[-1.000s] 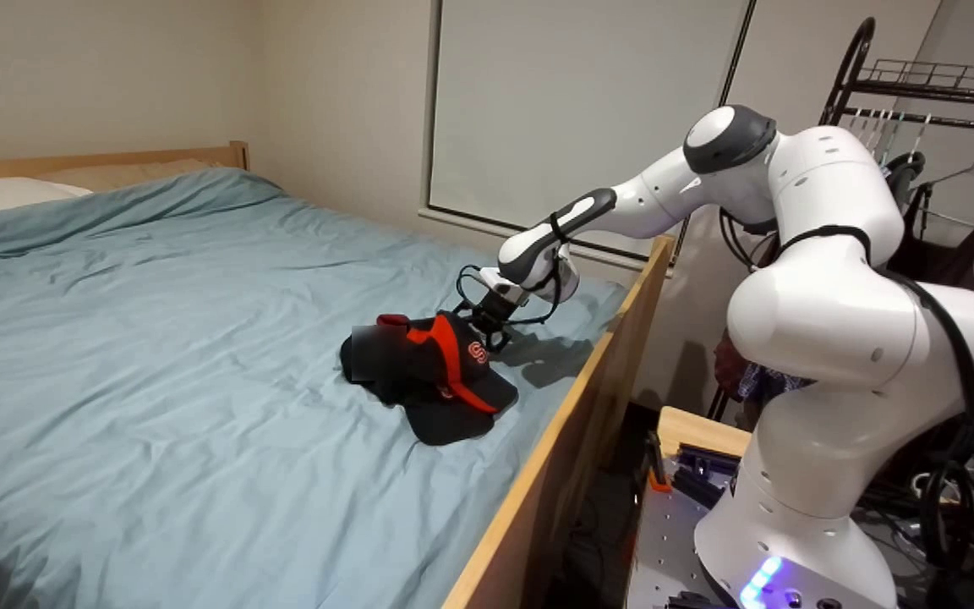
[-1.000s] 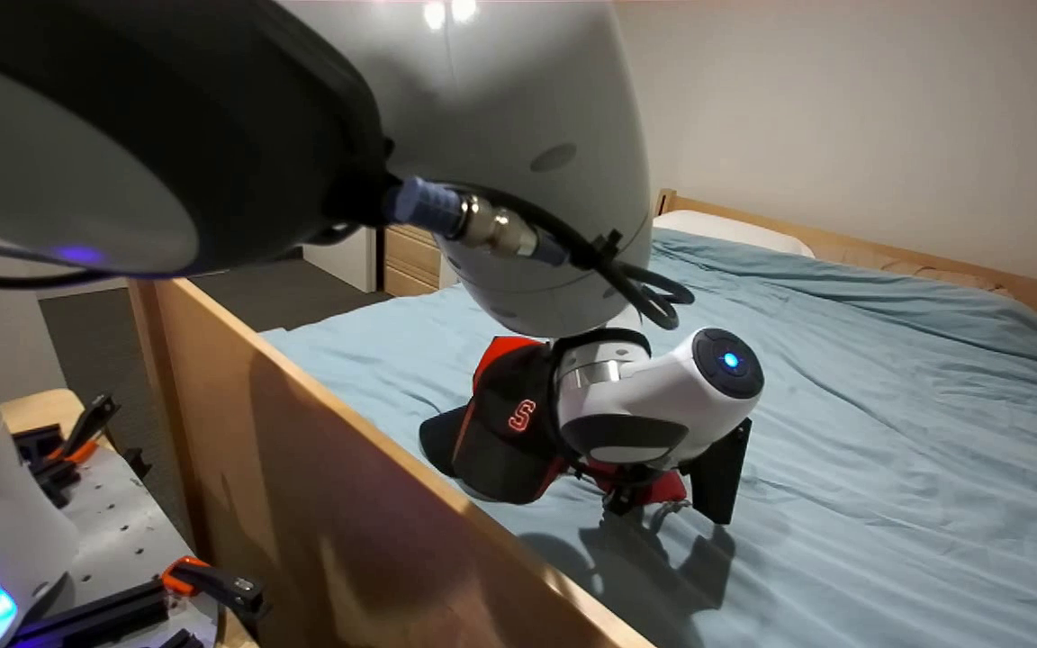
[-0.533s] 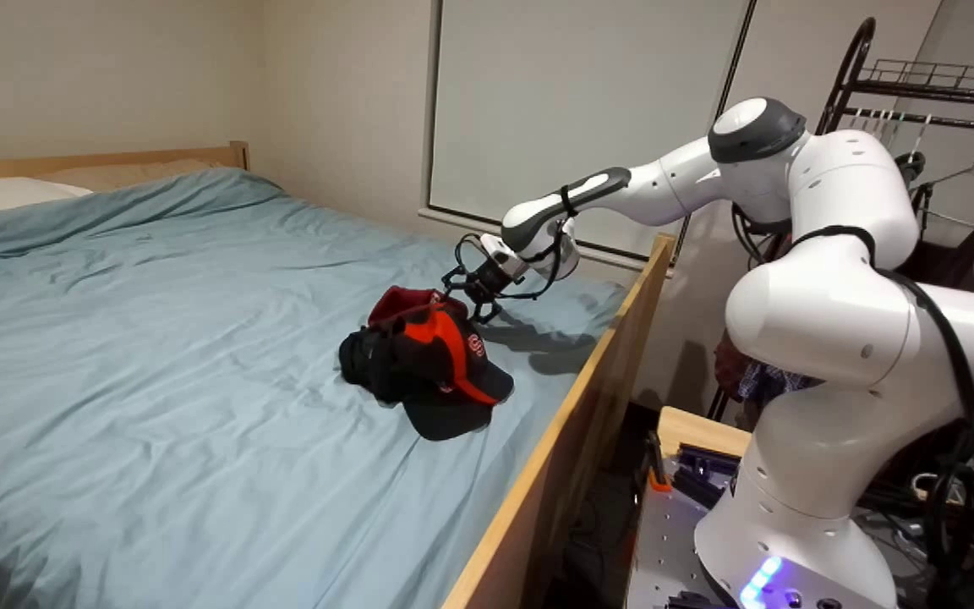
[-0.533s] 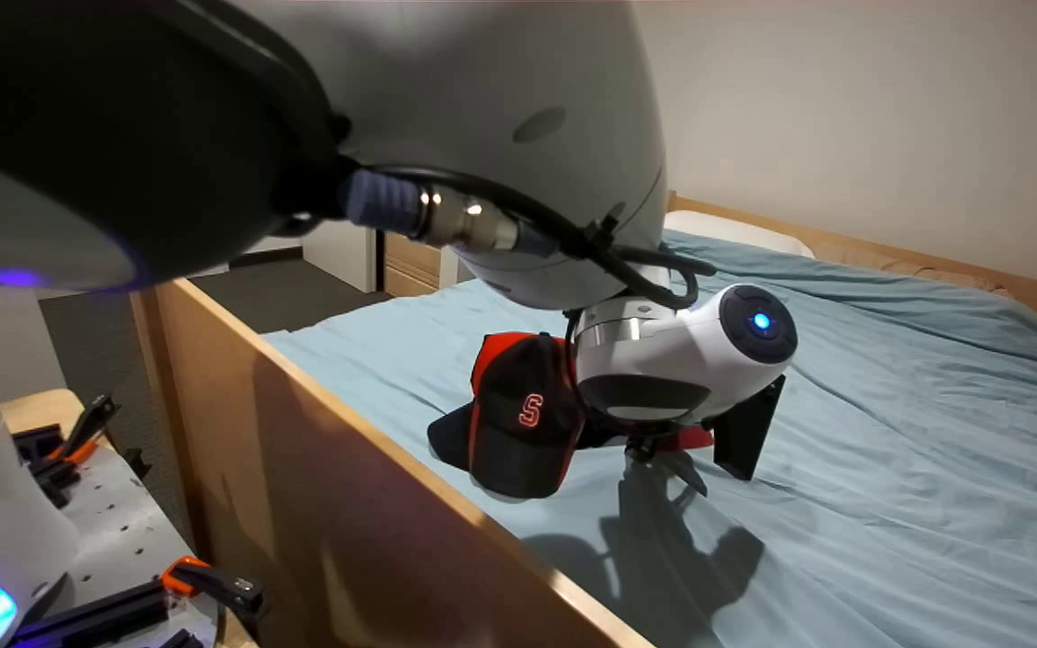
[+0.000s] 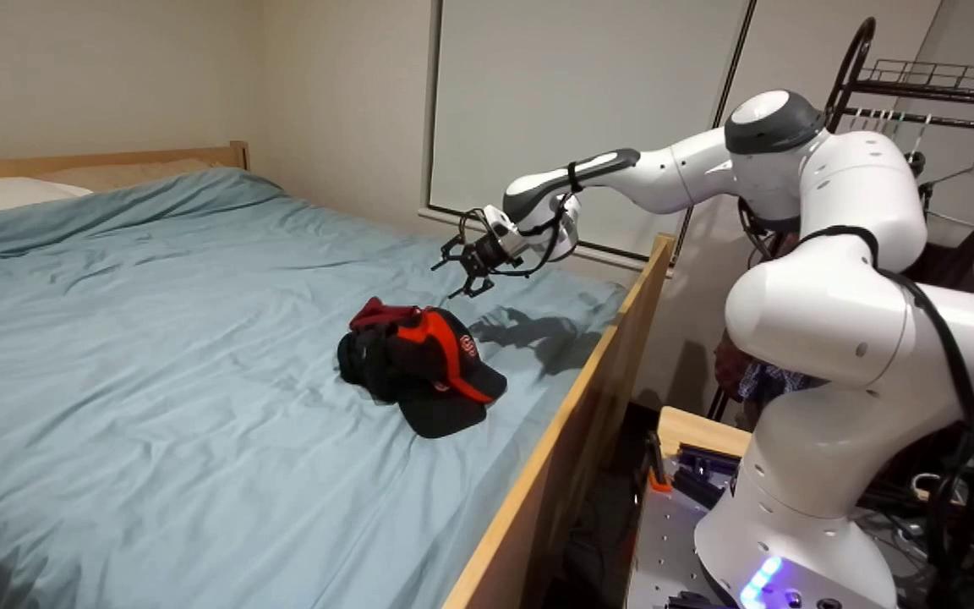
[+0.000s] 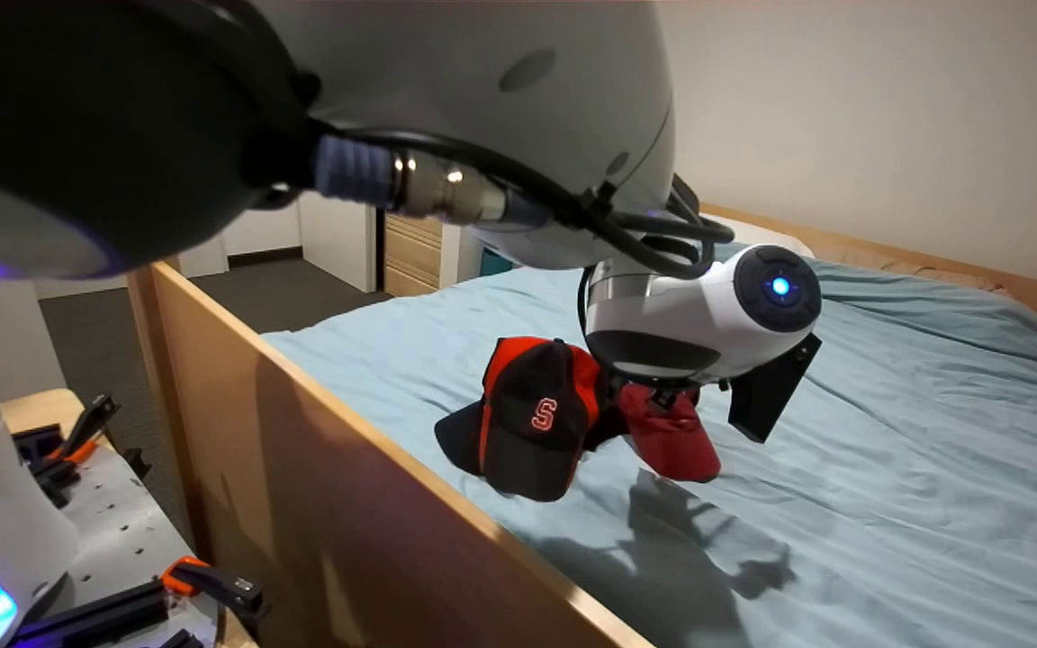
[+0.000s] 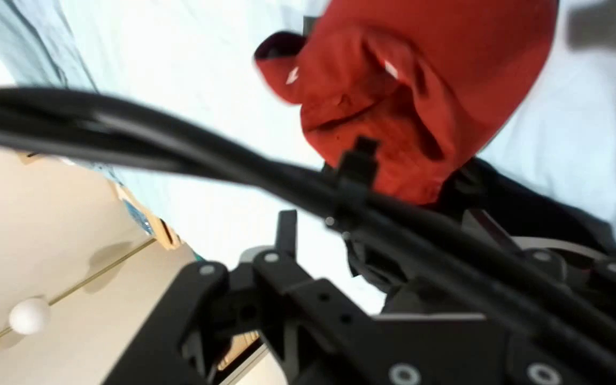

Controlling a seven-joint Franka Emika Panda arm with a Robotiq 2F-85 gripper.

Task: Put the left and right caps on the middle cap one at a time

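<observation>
The black cap with red panels and an S logo (image 5: pixel 467 347) sits partly over a plain black cap (image 5: pixel 360 359), whose brim (image 5: pixel 440 414) sticks out below it. The S cap (image 6: pixel 536 414) also shows upright in an exterior view. The red cap (image 5: pixel 381 313) lies behind the black cap; its brim points down onto the bed (image 6: pixel 680 445). In the wrist view the red cap (image 7: pixel 431 80) is creased and its near edge meets black cloth; whether it rests on it I cannot tell. My gripper (image 5: pixel 443 282) is open and empty above the caps; its fingers (image 7: pixel 382 214) are spread behind the cable.
The blue bedsheet (image 5: pixel 157 381) lies under the caps. The wooden bed rail (image 5: pixel 555 440) stands between the bed and my base. A wall with a window blind (image 5: pixel 580 110) is behind the arm. A cable (image 7: pixel 206 144) crosses the wrist view.
My gripper has risen away from the caps, staying open. The red cap, mostly hidden at first, tipped up as the gripper rose and then settled lower. The S cap shifted slightly.
</observation>
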